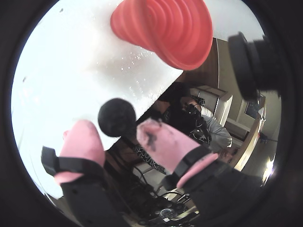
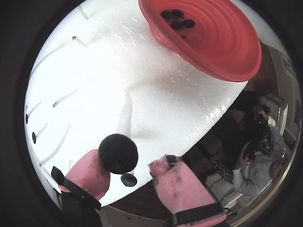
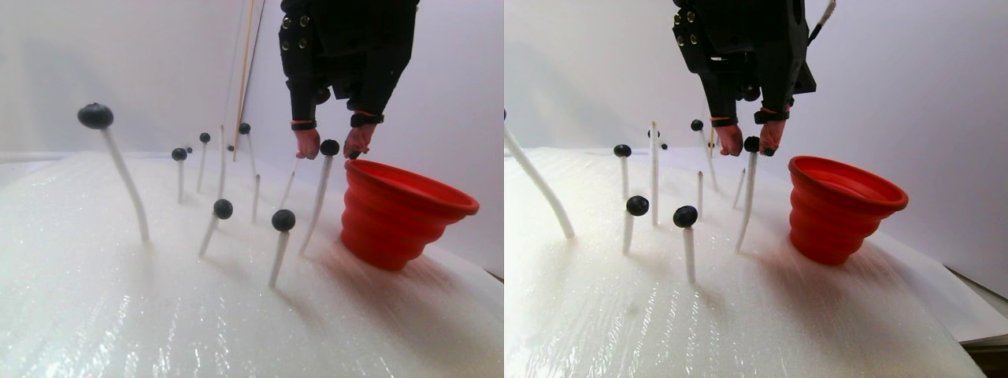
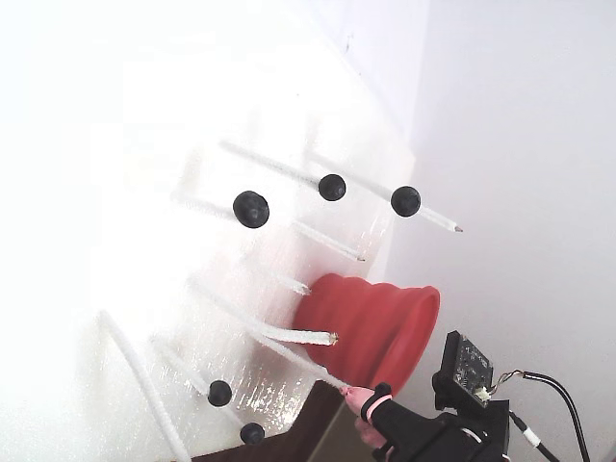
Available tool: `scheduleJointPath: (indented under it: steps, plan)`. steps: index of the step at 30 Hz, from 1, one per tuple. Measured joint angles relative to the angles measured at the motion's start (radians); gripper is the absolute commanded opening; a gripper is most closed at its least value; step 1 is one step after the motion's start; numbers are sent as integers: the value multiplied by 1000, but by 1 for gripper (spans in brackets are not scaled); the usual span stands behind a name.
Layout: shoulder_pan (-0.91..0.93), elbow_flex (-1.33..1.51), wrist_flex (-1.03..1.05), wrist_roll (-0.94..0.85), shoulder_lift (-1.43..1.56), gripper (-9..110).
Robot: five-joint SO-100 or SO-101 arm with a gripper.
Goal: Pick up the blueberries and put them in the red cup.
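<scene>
While the open end effector (image 1: pixel 120 135) brackets a rod-mounted blueberry (image 1: pixel 117 117) without clamping it, uneven closure could knock it short of the red cup (image 1: pixel 163 30).

Wall: plain white, close behind the work area (image 3: pixel 118 63), evenly lit.
Surface: a glossy, crinkled white sheet (image 3: pixel 157 315) covers the desk, catching bright glare.
Desk edge: dark brown wood (image 2: pixel 142 201) shows past the sheet in a wrist view.
Beyond the edge: a person in grey (image 1: pixel 215 130), seated, with pale furniture (image 1: pixel 213 97) behind.
</scene>
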Motion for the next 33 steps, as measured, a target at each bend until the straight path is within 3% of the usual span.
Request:
scheduleJointPath:
  steps: [33]
  plan:
    - [-2, -41, -31, -43, -64, 11]
